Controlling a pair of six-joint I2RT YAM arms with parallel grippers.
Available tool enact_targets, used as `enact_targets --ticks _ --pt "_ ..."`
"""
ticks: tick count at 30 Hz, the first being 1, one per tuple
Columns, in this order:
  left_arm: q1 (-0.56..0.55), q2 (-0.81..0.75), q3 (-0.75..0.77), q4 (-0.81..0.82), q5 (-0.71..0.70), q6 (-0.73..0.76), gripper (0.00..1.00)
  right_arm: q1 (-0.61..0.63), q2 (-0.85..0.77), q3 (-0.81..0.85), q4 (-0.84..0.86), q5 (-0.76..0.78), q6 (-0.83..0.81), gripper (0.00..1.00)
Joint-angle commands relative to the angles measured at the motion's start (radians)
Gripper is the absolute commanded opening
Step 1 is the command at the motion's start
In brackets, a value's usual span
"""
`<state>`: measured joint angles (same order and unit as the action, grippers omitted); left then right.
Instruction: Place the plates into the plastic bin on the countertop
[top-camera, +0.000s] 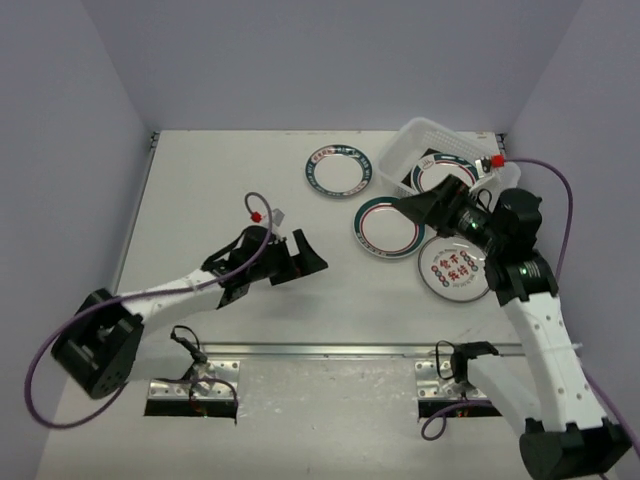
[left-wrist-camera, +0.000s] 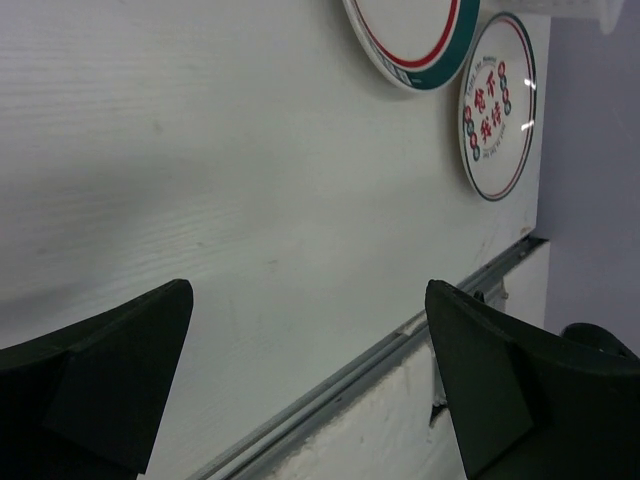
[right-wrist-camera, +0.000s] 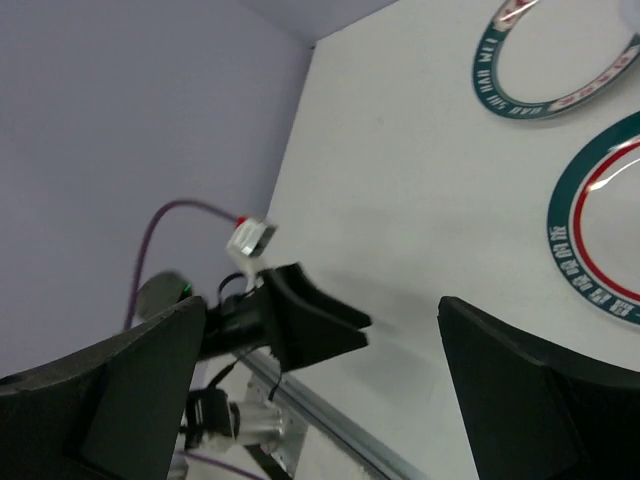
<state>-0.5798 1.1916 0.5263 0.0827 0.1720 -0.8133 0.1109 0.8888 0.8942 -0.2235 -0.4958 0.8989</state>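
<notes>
Three round plates lie on the countertop (top-camera: 220, 180): a teal-ringed plate (top-camera: 340, 171), a teal-and-red-rimmed plate (top-camera: 388, 226) and a plate with red characters (top-camera: 453, 267). Another plate (top-camera: 445, 172) lies inside the plastic bin (top-camera: 420, 132) at the back right. My right gripper (top-camera: 412, 205) hovers open over the gap between the bin and the teal-and-red plate, nothing in it. In the right wrist view the right gripper (right-wrist-camera: 322, 305) looks left past two plates (right-wrist-camera: 500, 95) (right-wrist-camera: 600, 250). My left gripper (top-camera: 305, 255) (left-wrist-camera: 308, 290) stands open and empty mid-table, with two plates (left-wrist-camera: 410, 40) (left-wrist-camera: 495, 105) far ahead of it.
A metal strip (top-camera: 330, 350) runs along the countertop's front edge. Purple cables loop off both arms. Walls close in the left, back and right sides. The left gripper (right-wrist-camera: 310, 320) shows in the right wrist view.
</notes>
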Motion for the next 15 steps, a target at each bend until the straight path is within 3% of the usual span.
enact_targets --ticks 1,5,11,15 --pt "-0.071 0.339 0.179 0.331 -0.079 -0.179 1.0 -0.014 -0.217 -0.151 0.004 -0.13 -0.051 0.99" --pt "-0.09 0.631 0.35 0.4 -0.039 -0.262 1.0 -0.014 -0.319 -0.169 -0.133 -0.139 -0.093 0.99" --pt "-0.096 0.897 0.531 0.371 -0.054 -0.409 0.94 -0.014 -0.455 -0.201 -0.224 -0.142 -0.106 0.99" --pt "-0.101 0.971 0.619 0.26 -0.122 -0.45 0.74 -0.014 -0.503 -0.21 -0.257 -0.135 -0.116 0.99"
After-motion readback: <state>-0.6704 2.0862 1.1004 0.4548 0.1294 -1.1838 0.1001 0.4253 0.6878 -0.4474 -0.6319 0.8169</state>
